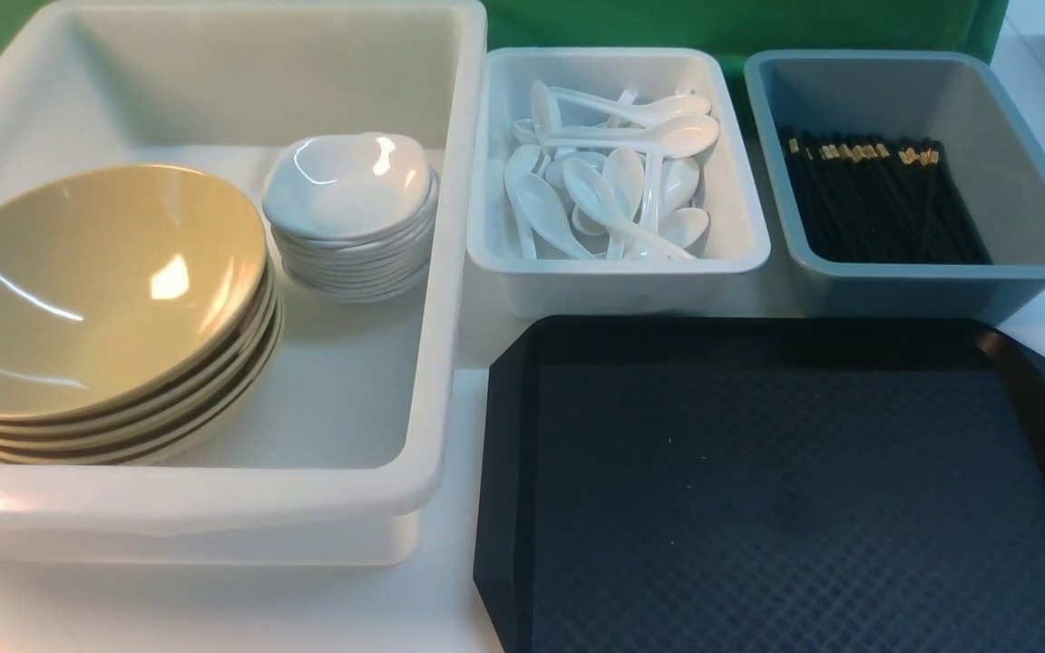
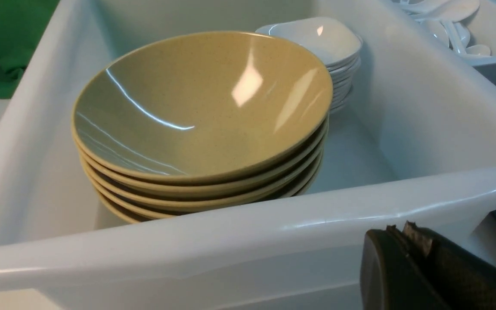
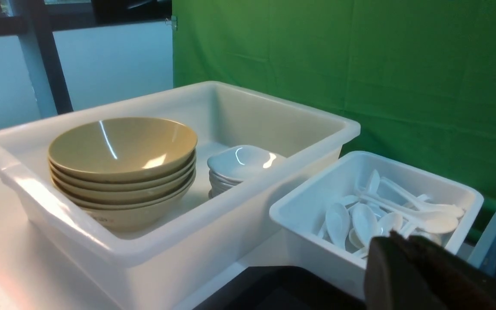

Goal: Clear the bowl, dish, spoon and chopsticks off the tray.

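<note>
The tray [image 1: 795, 490] lies bare on the worktop [image 1: 386, 608]; to its left, the big white tub [image 1: 436, 408] contains stacked olive-yellow bowls [image 1: 105, 299] and white dishes [image 1: 350, 190]. Just beyond the tray are the small tub of white spoons [image 1: 613, 209] and, right of that, the bin of black chopsticks [image 1: 885, 209]. The left gripper [image 2: 403, 228] is closed and empty; the right gripper [image 3: 403, 239] is narrow, also without any thing.

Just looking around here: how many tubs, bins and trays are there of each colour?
White: 2 (the large, deep plastic tub and the smaller plastic tub)
Blue-grey: 1 (the rectangular plastic bin)
Black: 1 (the flat plastic tray with cut-off corners)
Total: 4
</note>
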{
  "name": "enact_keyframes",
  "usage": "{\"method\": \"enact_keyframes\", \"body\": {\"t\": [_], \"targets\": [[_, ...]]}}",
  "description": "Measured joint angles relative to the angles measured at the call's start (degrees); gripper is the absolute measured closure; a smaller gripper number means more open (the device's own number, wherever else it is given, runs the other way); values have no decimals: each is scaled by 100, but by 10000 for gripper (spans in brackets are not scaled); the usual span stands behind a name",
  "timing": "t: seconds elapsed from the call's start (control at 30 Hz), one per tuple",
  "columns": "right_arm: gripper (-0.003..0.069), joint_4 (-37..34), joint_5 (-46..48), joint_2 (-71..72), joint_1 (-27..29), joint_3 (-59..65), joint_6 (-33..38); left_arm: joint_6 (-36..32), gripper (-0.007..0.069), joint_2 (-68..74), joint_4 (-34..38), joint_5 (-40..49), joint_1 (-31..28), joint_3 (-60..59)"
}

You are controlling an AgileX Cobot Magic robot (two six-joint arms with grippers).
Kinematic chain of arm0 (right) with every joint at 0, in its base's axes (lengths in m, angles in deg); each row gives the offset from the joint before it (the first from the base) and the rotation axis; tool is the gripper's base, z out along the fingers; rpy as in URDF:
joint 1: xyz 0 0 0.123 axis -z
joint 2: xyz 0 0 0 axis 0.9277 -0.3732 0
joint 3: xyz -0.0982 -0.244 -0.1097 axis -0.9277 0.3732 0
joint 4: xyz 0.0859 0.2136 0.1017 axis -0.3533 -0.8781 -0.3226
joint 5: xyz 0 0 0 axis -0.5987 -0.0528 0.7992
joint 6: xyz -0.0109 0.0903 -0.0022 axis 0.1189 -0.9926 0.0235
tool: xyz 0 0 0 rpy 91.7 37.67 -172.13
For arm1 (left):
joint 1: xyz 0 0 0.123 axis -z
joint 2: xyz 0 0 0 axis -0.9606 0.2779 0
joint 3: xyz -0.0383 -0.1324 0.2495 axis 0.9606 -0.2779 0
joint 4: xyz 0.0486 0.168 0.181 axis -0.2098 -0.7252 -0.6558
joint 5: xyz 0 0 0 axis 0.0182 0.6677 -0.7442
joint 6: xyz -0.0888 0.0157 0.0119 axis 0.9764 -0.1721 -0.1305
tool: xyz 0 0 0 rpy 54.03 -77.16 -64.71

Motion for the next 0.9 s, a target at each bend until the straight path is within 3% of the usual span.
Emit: {"method": "enact_keyframes", "body": {"t": [0.3, 0.53, 0.6, 0.73, 0.9], "targets": [[603, 6, -269, 176, 132, 366, -73, 0, 636, 0, 0, -30, 0, 0], [626, 547, -923, 980, 1861, 1755, -1200, 0, 636, 0, 0, -30, 0, 0], [626, 993, -851, 1448, 2784, 2409, -1612, 0, 636, 0, 0, -30, 0, 0], [626, 1358, -571, 2015, 3486, 2938, -2001, 0, 636, 0, 0, -30, 0, 0], [626, 1558, -110, 2288, 3884, 3275, -2133, 0, 636, 0, 0, -32, 0, 0]]}}
